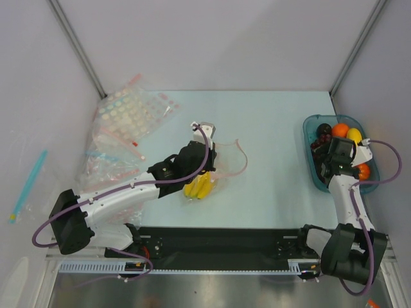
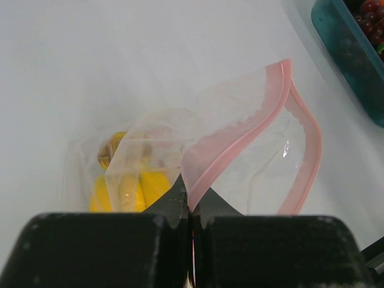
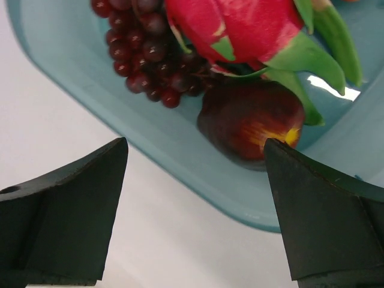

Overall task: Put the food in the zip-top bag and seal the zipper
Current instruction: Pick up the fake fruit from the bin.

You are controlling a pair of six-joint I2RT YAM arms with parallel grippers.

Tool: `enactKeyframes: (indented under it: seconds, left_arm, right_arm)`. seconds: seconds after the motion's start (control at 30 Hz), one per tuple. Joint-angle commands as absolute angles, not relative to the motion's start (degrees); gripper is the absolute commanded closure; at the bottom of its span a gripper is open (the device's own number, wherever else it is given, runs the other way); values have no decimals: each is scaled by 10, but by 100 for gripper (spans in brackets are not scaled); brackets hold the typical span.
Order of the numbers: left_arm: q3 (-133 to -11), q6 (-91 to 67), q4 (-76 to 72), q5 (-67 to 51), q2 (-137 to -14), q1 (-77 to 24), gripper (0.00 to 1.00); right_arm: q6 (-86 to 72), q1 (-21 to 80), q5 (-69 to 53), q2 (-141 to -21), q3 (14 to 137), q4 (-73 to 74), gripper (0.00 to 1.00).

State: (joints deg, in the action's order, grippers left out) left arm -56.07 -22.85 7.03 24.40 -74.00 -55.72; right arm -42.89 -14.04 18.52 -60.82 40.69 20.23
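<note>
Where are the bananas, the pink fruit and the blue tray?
bananas [image 1: 199,188]: top view, middle of the yellow bunch.
pink fruit [image 3: 252,27]: right wrist view, its red skin.
tray [image 3: 150,135]: right wrist view, its near wall.

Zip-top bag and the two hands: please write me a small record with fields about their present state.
zip-top bag: mouth open, zipper unsealed
inside bag: banana bunch
left hand: shut on the bag's rim
right hand: open, over the teal tray wall
in tray: dragon fruit, grapes, dark red fruit, orange
</note>
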Motion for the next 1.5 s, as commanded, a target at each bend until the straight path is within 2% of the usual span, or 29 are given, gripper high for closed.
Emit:
enactKeyframes:
  seconds: [0.0, 0.27, 0.57, 0.63, 0.67, 0.7, 0.77, 0.8, 0.87, 1.0, 1.13, 1.27, 1.4, 1.47]
  left_arm:
    - [-586, -221, 67, 236, -736, -560, 100]
    - [-588, -221, 69, 236, -737, -559, 100]
    - [-587, -220, 70, 237, -735, -560, 100]
    - [-587, -220, 71, 237, -736, -559, 100]
    - [-586, -219, 71, 237, -737, -560, 100]
    - [-587, -219, 70, 238, -737, -560, 100]
    - [-588, -218, 71, 240, -739, -560, 100]
    - [-588, -218, 70, 241, -740, -559, 100]
    - [-589, -218, 71, 241, -742, -560, 100]
    - [-591, -218, 71, 236, -744, -560, 100]
    - [-590, -218, 70, 233, -742, -560, 100]
    - [-591, -217, 70, 232, -744, -561, 100]
    - [-592, -217, 70, 229, -747, -560, 100]
    - [-595, -216, 71, 229, -751, -561, 100]
  right_arm:
    - [-452, -159, 179, -634, 411, 192, 0]
    - [-465, -166, 183, -723, 425, 202, 0]
    - [-477, -169, 197, -770, 425, 192, 0]
    - [-479, -170, 193, -770, 423, 191, 3]
    - [-482, -170, 194, -766, 421, 190, 6]
    - [-484, -170, 197, -761, 416, 189, 19]
    - [-490, -170, 202, -737, 406, 181, 30]
    - [-490, -170, 209, -724, 396, 178, 40]
    - [-490, -169, 215, -687, 388, 173, 46]
    - [-479, -169, 204, -614, 364, 158, 66]
    - [-461, -171, 181, -536, 362, 167, 72]
    - [-444, -171, 170, -456, 341, 155, 73]
    - [-404, -171, 63, -393, 321, 74, 74]
    - [-384, -169, -28, -377, 309, 34, 80]
